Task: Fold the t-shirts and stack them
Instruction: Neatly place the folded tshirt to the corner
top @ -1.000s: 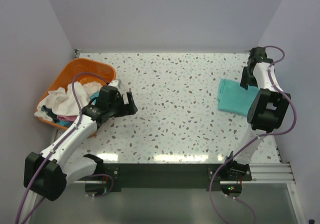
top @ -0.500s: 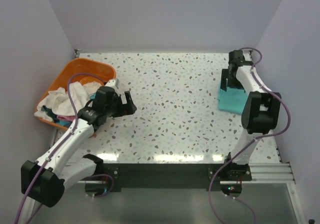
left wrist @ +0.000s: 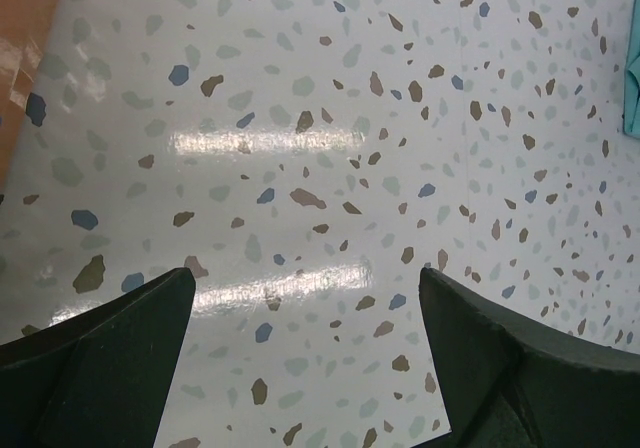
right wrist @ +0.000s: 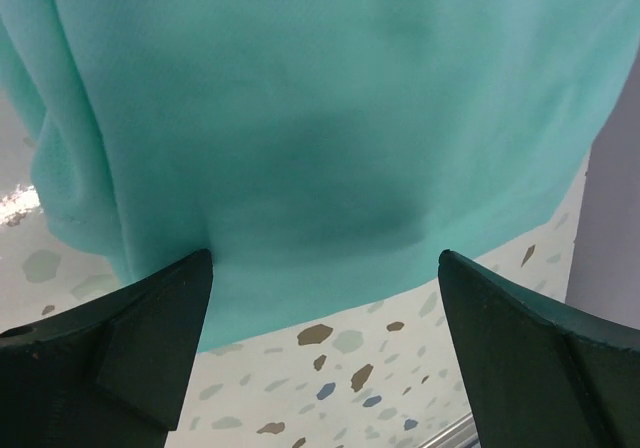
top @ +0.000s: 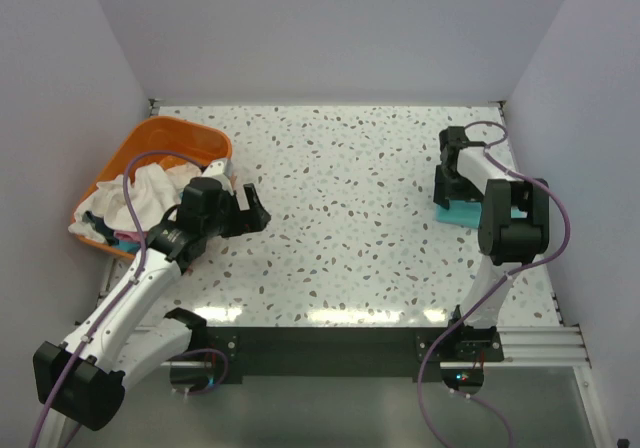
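The folded teal cotton t-shirt (right wrist: pixel 320 118) lies at the speckled table's (left wrist: pixel 300 118) right edge, under the right gripper (right wrist: pixel 320 268) — jaws wide, empty. The left gripper (left wrist: pixel 305 283), likewise spread and empty, hovers beside the orange plastic basket (top: pixel 170 133) of crumpled shirts (top: pixel 150 183). Light, limp cloth — probably best pinched at a hem.

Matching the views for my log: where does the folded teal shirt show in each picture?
Top external: folded teal shirt at the table's right side, partly behind the right arm.
Left wrist: a sliver at the right edge.
Right wrist: fills the upper picture.
Shared landmark: the speckled table.
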### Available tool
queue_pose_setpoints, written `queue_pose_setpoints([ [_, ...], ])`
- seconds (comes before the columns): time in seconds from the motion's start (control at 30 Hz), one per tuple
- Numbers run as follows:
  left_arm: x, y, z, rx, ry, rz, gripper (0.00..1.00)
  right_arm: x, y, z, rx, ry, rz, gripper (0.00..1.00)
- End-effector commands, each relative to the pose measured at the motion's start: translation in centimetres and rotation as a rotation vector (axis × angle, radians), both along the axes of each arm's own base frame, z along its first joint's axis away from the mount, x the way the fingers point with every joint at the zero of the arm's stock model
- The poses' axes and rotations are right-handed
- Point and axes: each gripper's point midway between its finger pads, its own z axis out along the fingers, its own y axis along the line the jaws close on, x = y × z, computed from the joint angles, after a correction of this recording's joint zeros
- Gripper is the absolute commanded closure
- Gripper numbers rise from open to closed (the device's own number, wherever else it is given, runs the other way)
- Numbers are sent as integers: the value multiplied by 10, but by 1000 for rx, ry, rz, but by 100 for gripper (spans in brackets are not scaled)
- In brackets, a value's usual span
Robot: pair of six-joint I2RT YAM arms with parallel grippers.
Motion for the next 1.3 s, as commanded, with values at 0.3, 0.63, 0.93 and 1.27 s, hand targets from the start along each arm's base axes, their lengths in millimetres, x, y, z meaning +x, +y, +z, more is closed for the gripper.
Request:
queue_pose_setpoints([
  [0.3,-6,11,3,13,-6,50,0,-42,10,-4,-14,-3,-59,1],
  [0.63,-10,16,15,13,-35,66,0,-40,20,39,59,-124,-30,1],
  [0.93,-1,29,44,53,-93,123,0,-34,72,177,345,-693,176,1],
  [1.27,0,32,53,35,-133,153,0,-68,84,207,423,-968,223,1],
])
